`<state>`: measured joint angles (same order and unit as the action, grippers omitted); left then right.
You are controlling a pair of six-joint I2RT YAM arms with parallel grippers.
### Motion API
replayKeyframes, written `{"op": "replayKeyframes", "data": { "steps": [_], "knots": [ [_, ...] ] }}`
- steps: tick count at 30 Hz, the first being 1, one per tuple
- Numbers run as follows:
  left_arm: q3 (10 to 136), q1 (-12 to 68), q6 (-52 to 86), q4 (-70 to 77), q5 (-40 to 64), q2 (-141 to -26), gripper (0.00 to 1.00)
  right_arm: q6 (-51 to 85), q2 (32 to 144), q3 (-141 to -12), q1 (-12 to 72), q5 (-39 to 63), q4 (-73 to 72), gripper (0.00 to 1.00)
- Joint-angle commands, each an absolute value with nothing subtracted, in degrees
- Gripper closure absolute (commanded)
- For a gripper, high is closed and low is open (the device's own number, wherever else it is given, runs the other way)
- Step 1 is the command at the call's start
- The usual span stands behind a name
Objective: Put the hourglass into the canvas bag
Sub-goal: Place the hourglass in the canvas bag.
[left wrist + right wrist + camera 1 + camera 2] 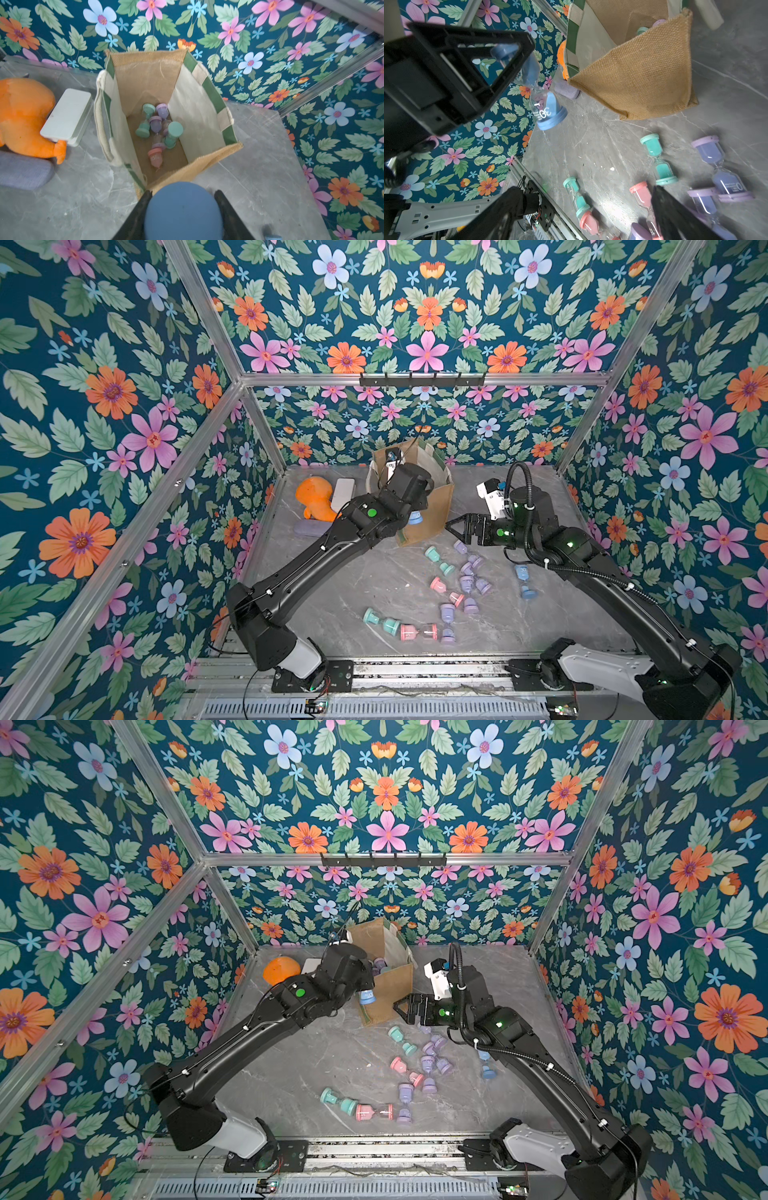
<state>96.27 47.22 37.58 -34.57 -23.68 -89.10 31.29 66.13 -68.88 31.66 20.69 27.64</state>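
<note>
You are holding the hourglass (548, 112) in the left gripper (183, 195). Its jaws are pinching one blue end cap, and the body is hanging just outside the near corner of the bag (145, 68), not yet over the mouth. It is probably light, but the thin glass waist looks fragile and slick, so the cap is the safer hold. "30" is showing on the glass. The right gripper (454, 531) is standing wide open and empty.

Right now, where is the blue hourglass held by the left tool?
In a top view the blue hourglass hangs from the left tool, above the table, just outside the near wall of the canvas bag.
</note>
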Motion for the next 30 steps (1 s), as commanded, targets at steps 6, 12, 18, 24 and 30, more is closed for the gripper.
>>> {"op": "replayKeyframes", "data": {
  "steps": [6, 12, 18, 24, 30],
  "knots": [
    [106.85, 40.1, 32.88, -29.12, -15.61, -97.35, 0.64, 29.74, 69.48, -73.26, 30.31, 18.37, 24.93, 0.01],
    [110.02, 35.76, 34.01, -26.64, -12.34, -103.64, 0.64, 30.32, 71.31, -73.67, 28.19, 19.09, 22.95, 0.01],
    [111.22, 32.33, 35.83, -24.48, -9.67, -110.14, 0.65, 30.42, 73.74, -73.94, 26.99, 19.92, 21.73, 0.01],
    [114.1, 31.12, 36.9, -24.1, -7.62, -117.03, 0.65, 30.08, 75.87, -73.85, 26.72, 19.95, 20.83, 0.01],
    [117.78, 31.11, 37.42, -25.5, -5.95, -123.29, 0.65, 30.18, 78.04, -73.79, 26.5, 20.74, 19.48, 0.01]
  ]
}}
